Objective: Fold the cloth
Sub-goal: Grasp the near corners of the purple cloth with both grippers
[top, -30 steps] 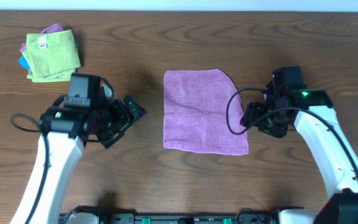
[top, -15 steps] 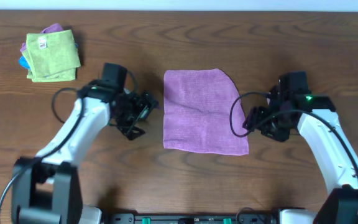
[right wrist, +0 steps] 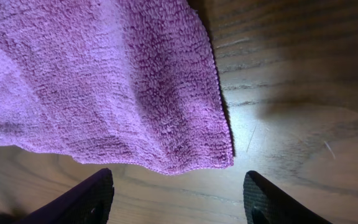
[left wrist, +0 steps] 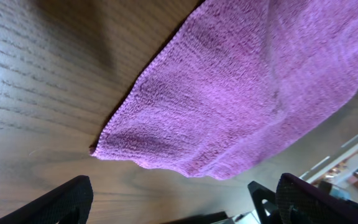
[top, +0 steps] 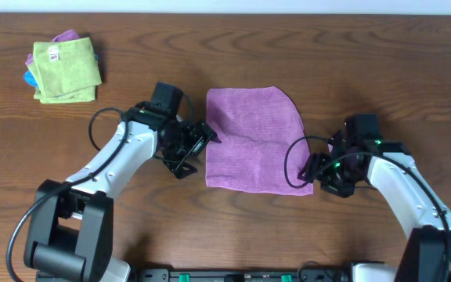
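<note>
The cloth (top: pixel 254 139) lies spread flat on the table (top: pixel 366 63). The left gripper (top: pixel 196 149) is at its left edge and the right gripper (top: pixel 313 166) at its near right corner. Both are spread wide and empty. A green cloth (top: pixel 67 69) lies well left.

Table (top: pixel 366 70) open round cloth (top: pixel 253 137); folded stack (top: pixel 65 69) far-left corner, well apart.

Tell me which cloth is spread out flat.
The purple cloth mid-table, lying open in a single layer. The lime-green cloth at the far-left corner is folded into a small square.
</note>
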Controlling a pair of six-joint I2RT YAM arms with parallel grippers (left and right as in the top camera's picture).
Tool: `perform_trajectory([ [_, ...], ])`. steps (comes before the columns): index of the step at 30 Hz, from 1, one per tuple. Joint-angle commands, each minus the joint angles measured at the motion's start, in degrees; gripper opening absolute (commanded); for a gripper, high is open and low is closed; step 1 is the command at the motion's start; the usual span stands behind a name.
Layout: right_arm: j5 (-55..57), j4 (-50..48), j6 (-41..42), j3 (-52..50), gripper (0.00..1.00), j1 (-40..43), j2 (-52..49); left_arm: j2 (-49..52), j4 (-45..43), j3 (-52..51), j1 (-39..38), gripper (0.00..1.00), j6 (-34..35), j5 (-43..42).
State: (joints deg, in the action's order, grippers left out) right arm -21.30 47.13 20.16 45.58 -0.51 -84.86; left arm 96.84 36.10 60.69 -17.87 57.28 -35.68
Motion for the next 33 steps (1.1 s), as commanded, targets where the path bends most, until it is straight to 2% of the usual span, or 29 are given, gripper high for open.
perform_trajectory([
  [1,-1.44,-0.26,1.03,-0.50,0.67,0.87,0.37,0.15,1.70,0.42,-0.61,0.95,0.66,3.43],
  [6,-1.46,-1.11,1.03,-0.50,0.67,0.87,0.37,0.13,2.21,-1.73,-0.70,0.95,2.19,3.85],
  [16,-1.42,-1.55,1.03,-0.50,0.68,0.87,0.37,0.13,-9.51,-11.13,-1.33,0.96,8.92,-1.90],
  [21,-0.20,-2.40,2.84,-1.38,0.69,0.87,0.35,0.13,-11.39,-11.98,-1.81,0.95,10.71,-1.84],
  [28,-2.19,-8.37,7.06,-6.14,0.69,0.87,0.35,0.24,-15.17,-13.00,-4.02,0.95,13.09,-0.20],
  [33,-3.08,-10.95,8.31,-7.89,0.68,0.87,0.35,0.24,-15.82,-13.00,-4.02,0.99,14.12,1.68],
])
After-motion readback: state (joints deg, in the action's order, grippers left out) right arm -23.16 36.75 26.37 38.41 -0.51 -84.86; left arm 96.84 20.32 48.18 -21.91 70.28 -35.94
